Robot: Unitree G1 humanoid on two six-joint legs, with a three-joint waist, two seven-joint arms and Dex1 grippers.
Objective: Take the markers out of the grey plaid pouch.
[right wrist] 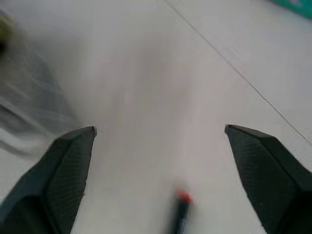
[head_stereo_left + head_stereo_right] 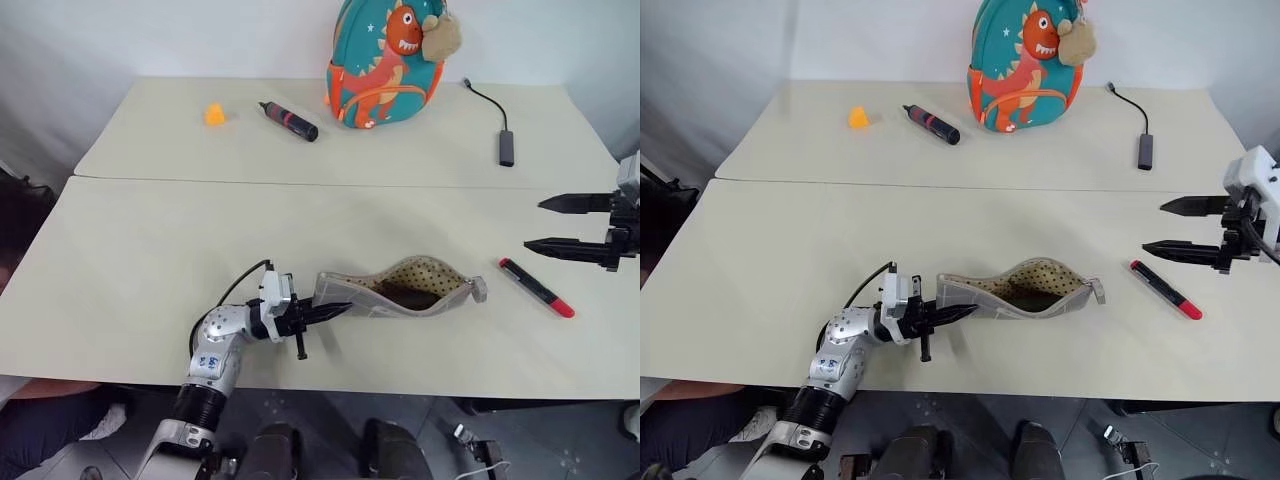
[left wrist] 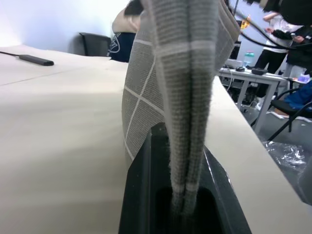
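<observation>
Grey plaid pouch (image 2: 400, 288) stands upright with its long axis across the table, mouth agape and facing up. Your left gripper (image 2: 325, 311) is clenched on its closed end, the fabric pinched between the fingers (image 3: 146, 195). The right fingers are spread wide and empty, tips aimed toward the pouch, which sits well apart beyond them. One red-ended marker (image 2: 536, 288) lies just below those fingers, angled away from the pouch. Reach in with the right arm.
</observation>
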